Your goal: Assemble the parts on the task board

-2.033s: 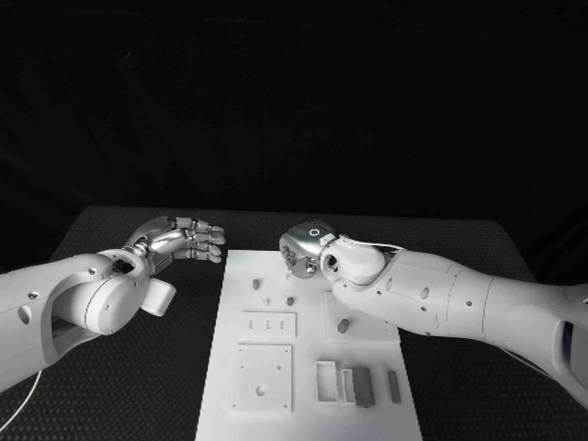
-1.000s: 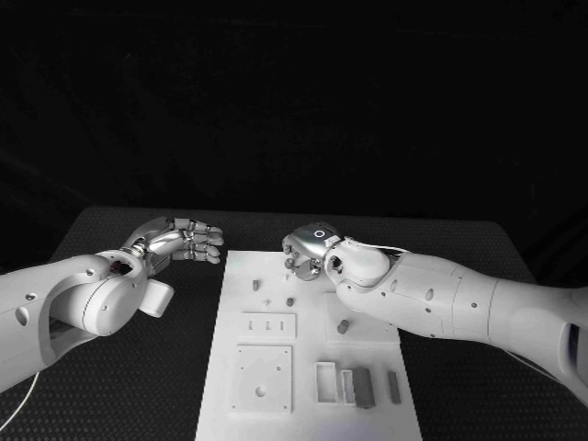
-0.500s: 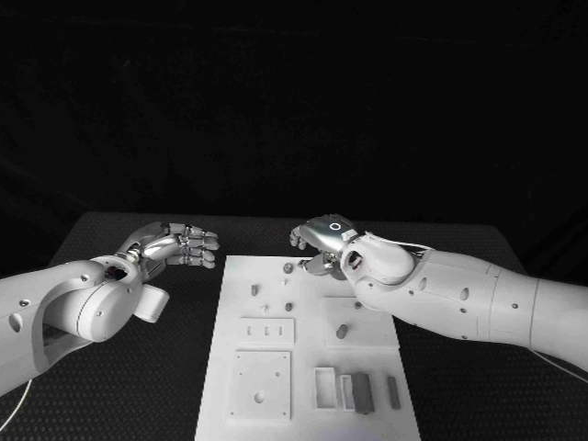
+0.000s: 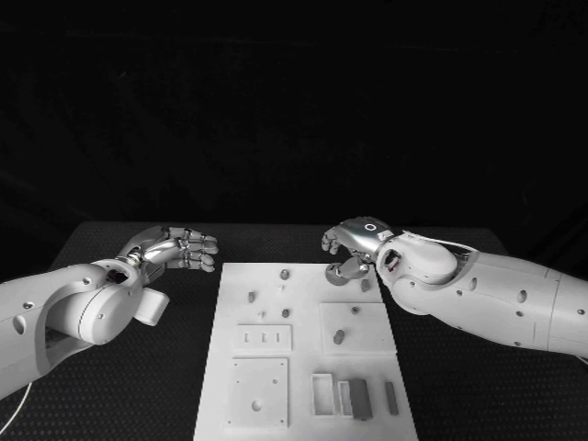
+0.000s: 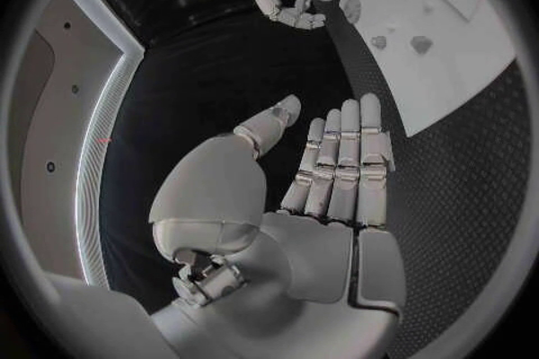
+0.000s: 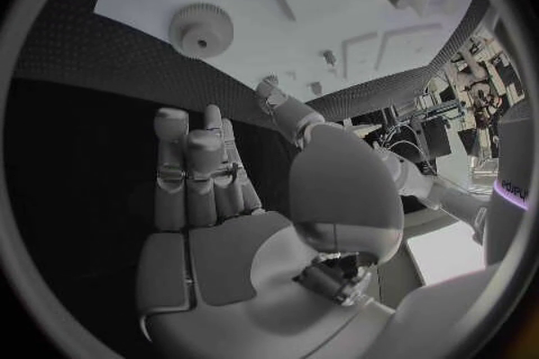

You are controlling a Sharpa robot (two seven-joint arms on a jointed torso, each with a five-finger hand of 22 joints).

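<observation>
At the left we see the left hand point(image 4: 175, 246) empty, fingers apart, over the black table point(image 4: 162, 377) beside the task board point(image 4: 308, 367). Grey parts point(image 4: 359, 395) lie in its near recesses. The right hand point(image 4: 351, 250), fingers loosely parted, holds nothing above a gear point(image 6: 201, 30) at the far edge

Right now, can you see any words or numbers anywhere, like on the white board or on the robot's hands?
Only a little lettering on the robot's body.
The task board carries no print, only holes, slots and small grey parts.
The right hand shows a small glowing ring, a light and not a letter.
The left hand bears no lettering.
</observation>
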